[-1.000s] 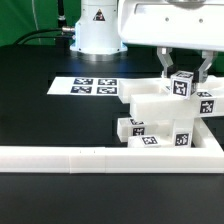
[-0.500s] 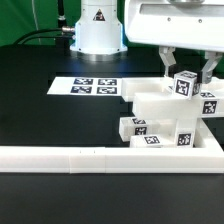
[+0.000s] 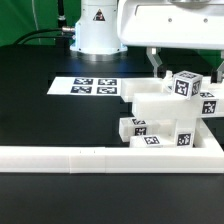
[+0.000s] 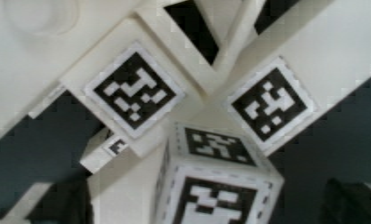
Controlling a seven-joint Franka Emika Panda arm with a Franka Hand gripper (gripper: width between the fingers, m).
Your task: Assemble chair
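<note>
The chair point(image 3: 165, 118) is a partly joined cluster of chunky white tagged pieces at the exterior view's right, set against the white rail. A small block point(image 3: 183, 86) with tags sits on top of it. My gripper point(image 3: 184, 72) straddles that block, open, with a gap between each finger and the block's sides. In the wrist view the tagged block point(image 4: 217, 185) fills the lower middle, with two tagged slanted pieces point(image 4: 132, 90) point(image 4: 271, 100) beyond it. Nothing is held.
The marker board point(image 3: 88, 87) lies flat on the black table to the exterior view's left of the chair. A long white L-shaped rail point(image 3: 90, 157) runs along the front and turns up the right side. The robot's base point(image 3: 95, 30) stands at the back.
The jaws have spread wide and let go of the small block, which stays in place. The arm itself has barely shifted.
</note>
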